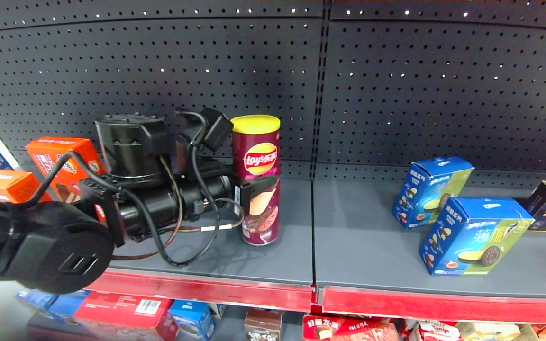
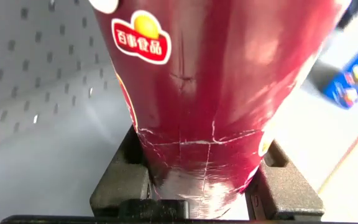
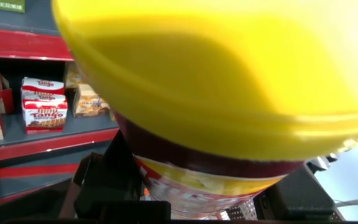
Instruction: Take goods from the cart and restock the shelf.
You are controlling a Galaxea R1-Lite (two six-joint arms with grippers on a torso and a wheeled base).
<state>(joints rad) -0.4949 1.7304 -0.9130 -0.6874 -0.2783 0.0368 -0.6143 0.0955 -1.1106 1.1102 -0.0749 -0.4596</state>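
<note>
- Maroon, with a yellow lid, the can [image 1: 259, 156] is standing upright on the grey shelf [image 1: 363, 237], its base resting on the board close to the seam between the two shelf panels.
- We are clamping the can with our left gripper [image 1: 254, 189], which is coming at it from the can's left and gripping it around the middle of its body.
- From the left wrist, we are seeing both black fingers [image 2: 120, 186] pressing against opposite sides of the can, whose wall is creasing where they are squeezing it.
- We are holding a second can [image 3: 216, 74] in our right gripper [image 3: 197, 199]; its fingers [image 3: 104, 180] are sitting tight on either side of the body, below the yellow lid.
- Two blue boxes [image 1: 472, 237] are standing well to the right of the can, one just behind the other, both upright.
- Two orange boxes [image 1: 64, 158] are sitting to the left of the can, beyond our arm.
- Dark pegboard [image 1: 420, 94] is rising directly behind the can.
- Small red-and-white boxes [image 3: 42, 102] are lying on a lower board, showing beyond the second can.
</note>
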